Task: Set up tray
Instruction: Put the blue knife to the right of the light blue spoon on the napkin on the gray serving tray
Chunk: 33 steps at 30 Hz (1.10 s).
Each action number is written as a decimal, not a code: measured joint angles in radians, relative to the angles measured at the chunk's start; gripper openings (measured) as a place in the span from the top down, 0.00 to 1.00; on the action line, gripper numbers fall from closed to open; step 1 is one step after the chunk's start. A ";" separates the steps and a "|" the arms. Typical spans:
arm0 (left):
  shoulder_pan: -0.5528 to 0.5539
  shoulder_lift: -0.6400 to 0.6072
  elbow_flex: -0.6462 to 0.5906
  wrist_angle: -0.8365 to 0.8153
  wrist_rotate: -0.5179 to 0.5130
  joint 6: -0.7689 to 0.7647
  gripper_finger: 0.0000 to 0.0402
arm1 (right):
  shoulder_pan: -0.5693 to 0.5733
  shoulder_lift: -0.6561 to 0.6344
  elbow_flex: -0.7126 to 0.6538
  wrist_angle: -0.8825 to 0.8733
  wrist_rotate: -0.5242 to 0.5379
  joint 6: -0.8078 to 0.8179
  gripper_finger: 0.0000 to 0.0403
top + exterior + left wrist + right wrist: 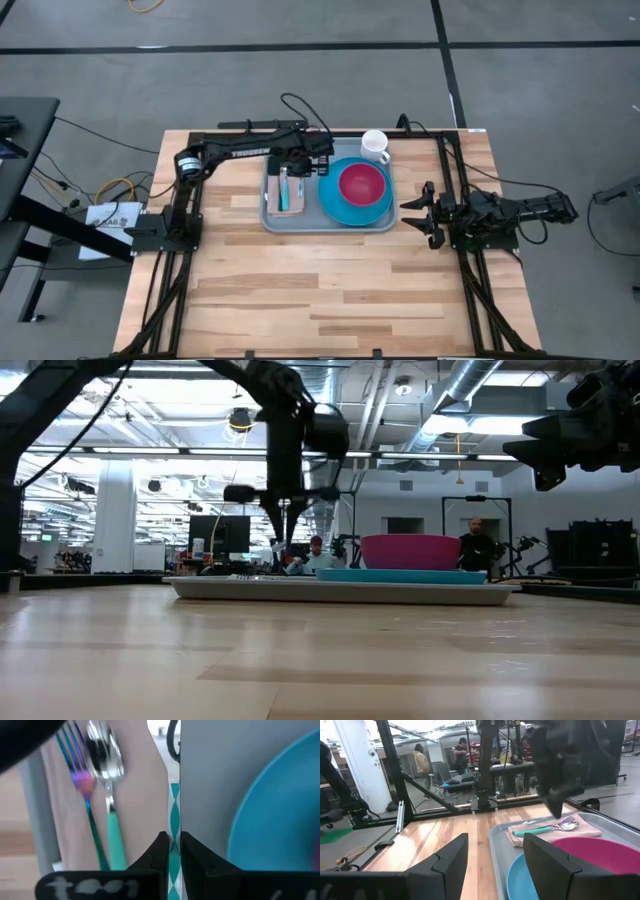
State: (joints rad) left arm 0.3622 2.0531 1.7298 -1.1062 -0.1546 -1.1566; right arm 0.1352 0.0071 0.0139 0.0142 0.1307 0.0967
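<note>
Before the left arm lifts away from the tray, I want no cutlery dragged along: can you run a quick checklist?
1. Left gripper shut, holding a teal-patterned knife: not ok; it hangs over the grey-blue plastic tray.
2. Teal-handled spoon and blue fork lying on the pink napkin: ok.
3. Magenta bowl sitting on the round bright-blue plate: ok.
4. White mug on the tray: ok.
5. Right gripper open, beside the tray: ok.
</note>
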 joint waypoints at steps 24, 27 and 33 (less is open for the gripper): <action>0.036 0.077 -0.021 -0.054 0.117 0.011 0.98 | 0.000 0.000 0.000 0.000 0.000 0.000 0.55; 0.038 0.077 -0.039 -0.053 0.135 0.003 0.98 | 0.000 0.000 0.000 0.000 0.000 0.000 0.55; 0.038 0.077 -0.096 -0.016 0.160 -0.017 0.96 | 0.000 0.000 0.000 0.000 0.000 0.000 0.55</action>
State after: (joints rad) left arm 0.4000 2.1300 1.6339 -1.1226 0.0052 -1.1738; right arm 0.1349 0.0071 0.0139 0.0139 0.1307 0.0968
